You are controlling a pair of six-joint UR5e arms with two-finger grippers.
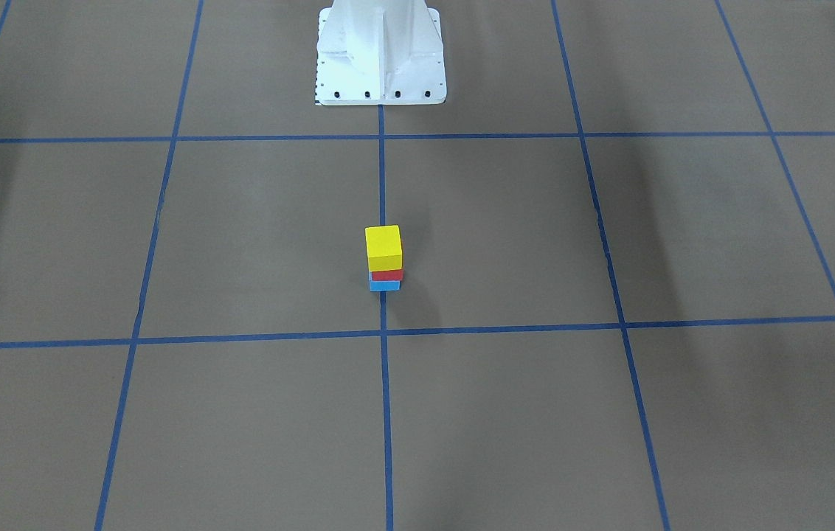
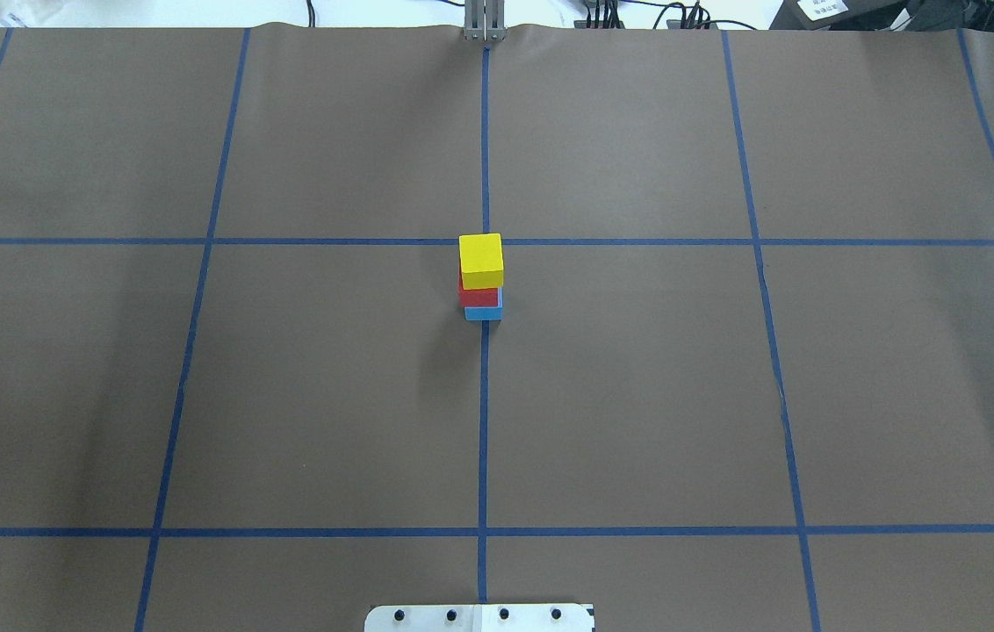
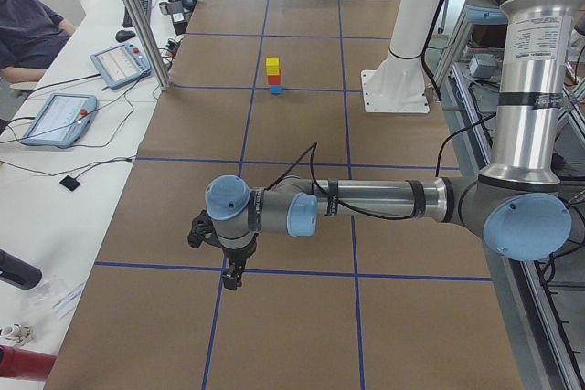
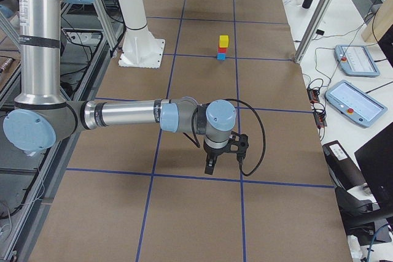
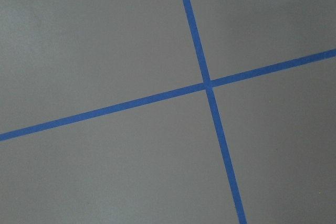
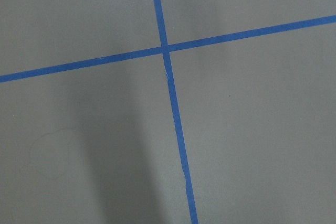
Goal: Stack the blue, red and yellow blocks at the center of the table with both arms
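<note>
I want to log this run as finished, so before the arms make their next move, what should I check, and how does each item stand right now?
1. Order: blue block at the bottom, red block on it, yellow block on top: ok.
2. Place: the three stand on the middle tape line of the table: ok.
3. Alignment: edges slightly offset, but all three sit upright: ok.
4. Clearance: left gripper and right gripper are both far from the blocks: ok.
5. Jaws open or shut: the grippers show only in the side views: cannot tell.
</note>
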